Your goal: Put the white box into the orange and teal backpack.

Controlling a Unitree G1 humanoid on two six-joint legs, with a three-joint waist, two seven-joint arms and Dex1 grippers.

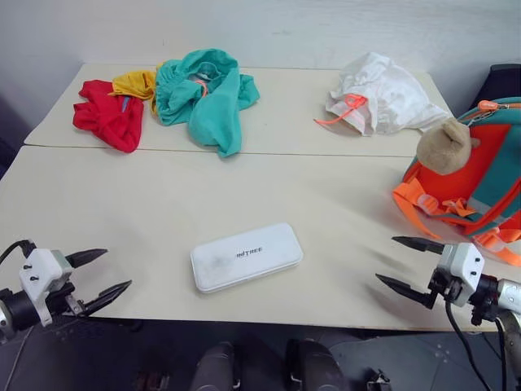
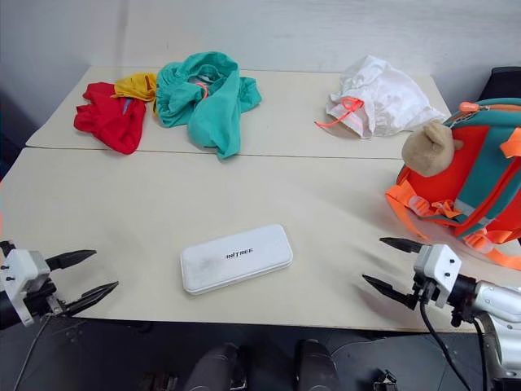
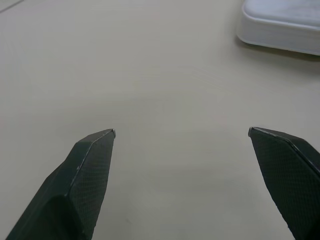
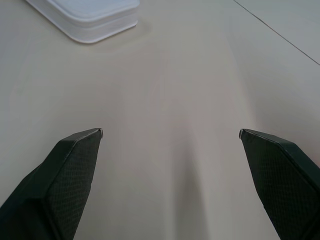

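At the near left edge of the table [image 1: 163, 204] the left gripper [image 1: 107, 275] hovers with its jaws spread wide and nothing between them, aimed toward the middle. Beyond it, at the far side, lie a red cloth [image 1: 107, 116], a yellow cloth [image 1: 135, 81] and a teal garment [image 1: 205, 96]. The white box [image 1: 246, 256] lies flat near the front edge, between the two arms and untouched. Far right of centre sits a white cloth bag [image 1: 381, 99]. The orange and teal backpack [image 1: 480, 175] slumps at the right edge, well apart from the box. The right gripper [image 1: 404, 262], also spread and empty, hovers just in front of it. The box is flat and smooth, so a pinch from one side could slide it off the front edge; the backpack's opening isn't clearly visible, and its loose straps might snag the fingers.
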